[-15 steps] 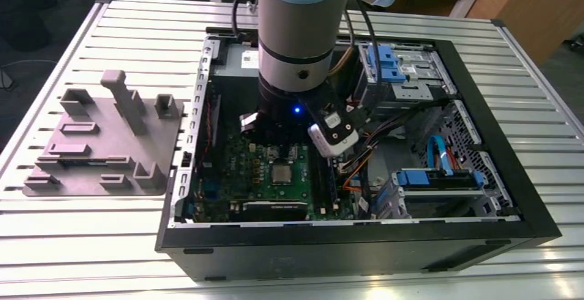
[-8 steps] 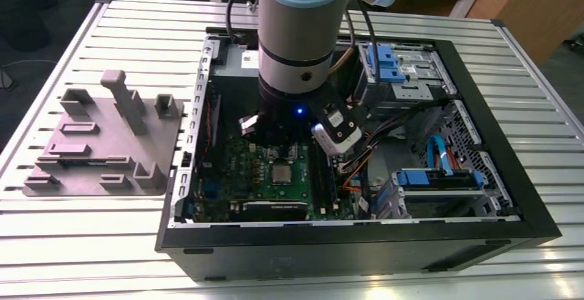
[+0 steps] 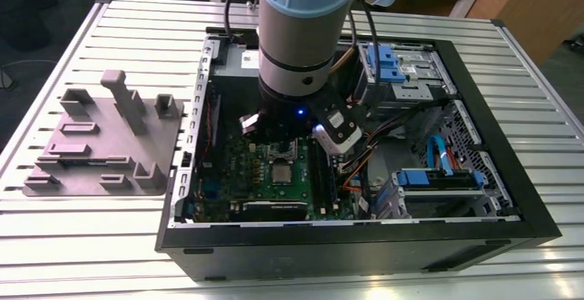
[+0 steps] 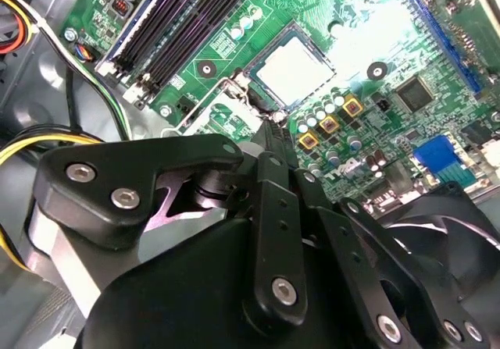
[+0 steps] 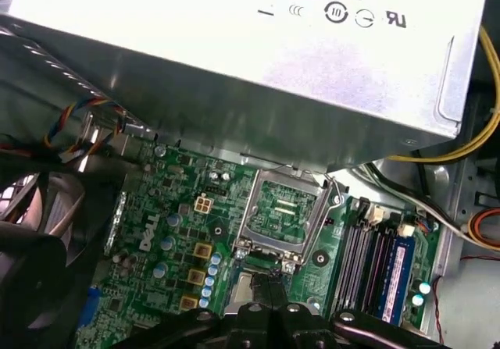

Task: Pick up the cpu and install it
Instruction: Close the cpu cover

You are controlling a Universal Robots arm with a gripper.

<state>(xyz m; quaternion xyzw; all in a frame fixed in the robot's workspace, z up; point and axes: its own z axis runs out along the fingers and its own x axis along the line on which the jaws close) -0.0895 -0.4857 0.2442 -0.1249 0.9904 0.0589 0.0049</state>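
Observation:
The cpu (image 4: 293, 72) is a small silver square lying flat in its socket on the green motherboard (image 4: 367, 21). The exterior view shows the cpu (image 3: 280, 173) just in front of the arm. The socket's metal load plate (image 5: 283, 208) stands swung open beside it. My gripper (image 4: 269, 128) hangs low over the board, its black fingers pressed together with nothing between them. Their tips are at the socket's edge, beside the cpu. In the first wrist view the gripper (image 5: 268, 285) partly covers the silver chip.
The grey power-supply box (image 5: 234, 44) looms over the board's far edge. Black memory sticks (image 4: 187, 21) run beside the socket, and a black fan (image 5: 31, 240) sits on the other side. A grey tray with posts (image 3: 100, 143) lies at the exterior view's left, outside the case (image 3: 365, 245).

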